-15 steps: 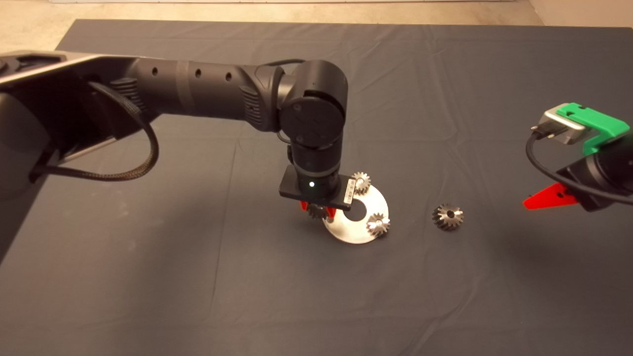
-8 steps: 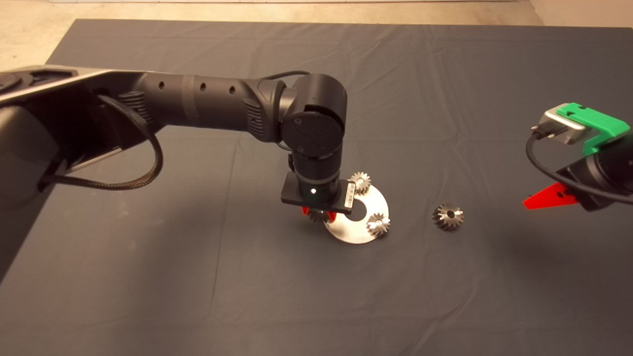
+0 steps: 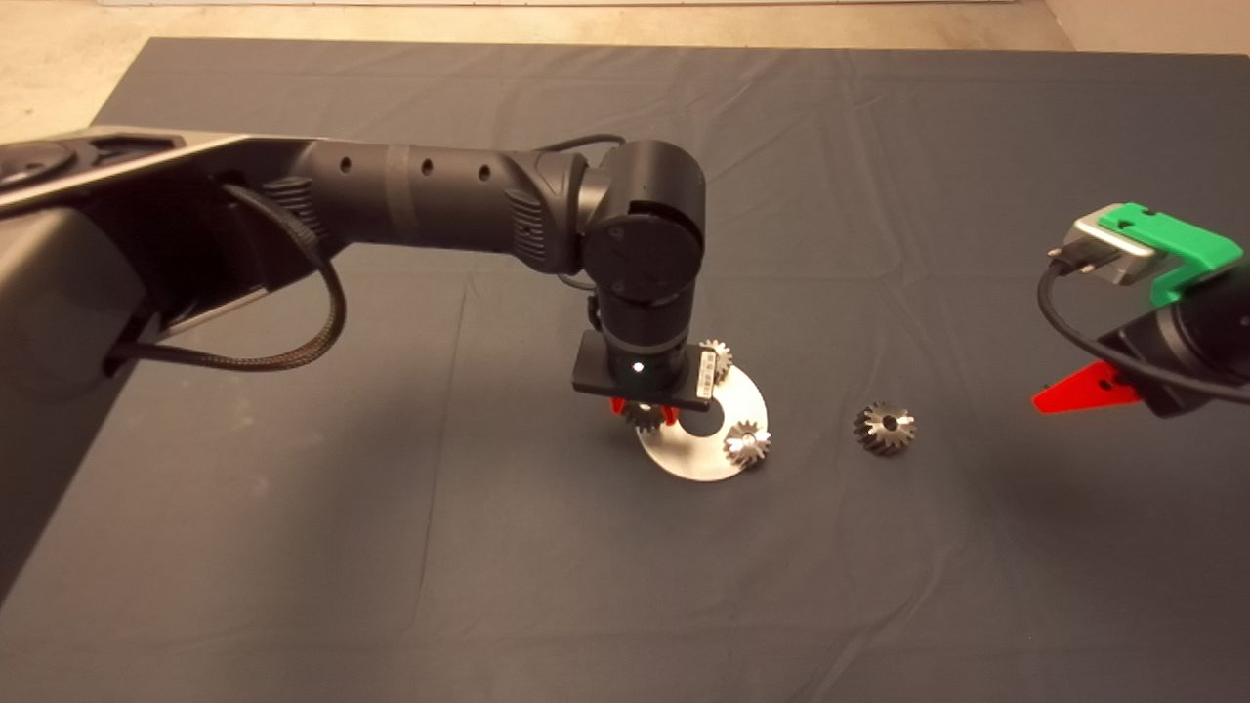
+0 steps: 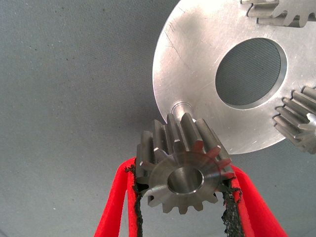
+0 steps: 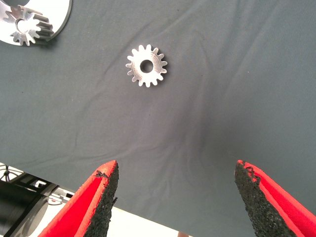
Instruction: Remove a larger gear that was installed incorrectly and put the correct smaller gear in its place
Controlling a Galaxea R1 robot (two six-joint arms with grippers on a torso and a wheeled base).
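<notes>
My left gripper (image 3: 645,414) is shut on the smaller gear (image 4: 184,174), a shiny steel toothed gear with a round centre hole. It holds the gear just above a bare short peg (image 4: 179,106) at the near-left rim of the round steel disc (image 3: 698,459). Two more small gears (image 3: 716,359) (image 3: 746,442) sit on the disc. The larger gear (image 3: 884,428), a straight-toothed spur gear, lies on the mat to the right of the disc; it also shows in the right wrist view (image 5: 146,65). My right gripper (image 5: 177,197) is open and empty, raised at the right edge.
The disc (image 4: 197,59) has a large round centre hole (image 4: 251,72). The dark mat (image 3: 391,547) is wrinkled. Bare floor (image 3: 59,59) lies beyond its far left corner.
My left arm has moved a little to the right and away with the smaller gear, bringing it over the disc's rim. The right arm and the larger gear have not moved.
</notes>
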